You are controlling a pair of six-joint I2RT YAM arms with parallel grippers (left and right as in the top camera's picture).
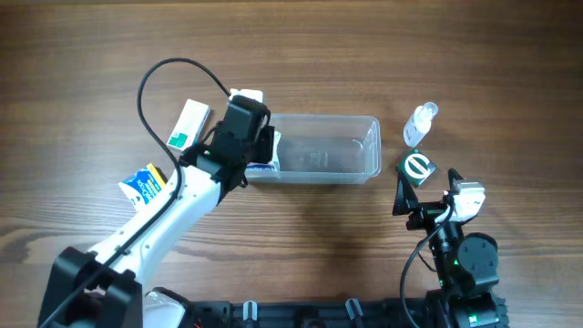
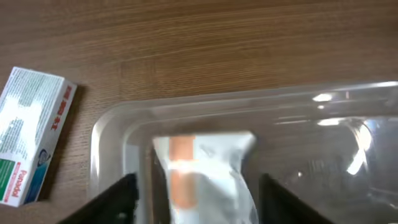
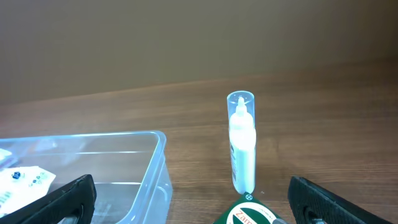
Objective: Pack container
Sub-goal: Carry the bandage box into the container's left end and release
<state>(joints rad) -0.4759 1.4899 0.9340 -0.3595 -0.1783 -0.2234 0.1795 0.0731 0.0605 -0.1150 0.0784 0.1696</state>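
The clear container (image 1: 364, 120) lies at mid-table. My left gripper (image 1: 259, 146) hangs over its left end, jaws open. Between them, in the left wrist view, a white packet with an orange stripe (image 2: 205, 168) lies inside the container (image 2: 249, 99), with a gap to each finger (image 2: 121, 193). My right gripper (image 1: 426, 187) stands wide open just right of the container (image 3: 155, 142), holding nothing. A green box (image 3: 249, 214) sits low between its fingers, and a small clear-capped bottle (image 3: 242, 146) stands beyond it.
A white and green box (image 1: 189, 125) lies on the wood left of the container, also seen as a box (image 2: 31, 143) in the left wrist view. A blue, yellow and white box (image 1: 146, 185) lies farther front-left. The bottle (image 1: 421, 123) and green box (image 1: 417, 169) sit right of the container.
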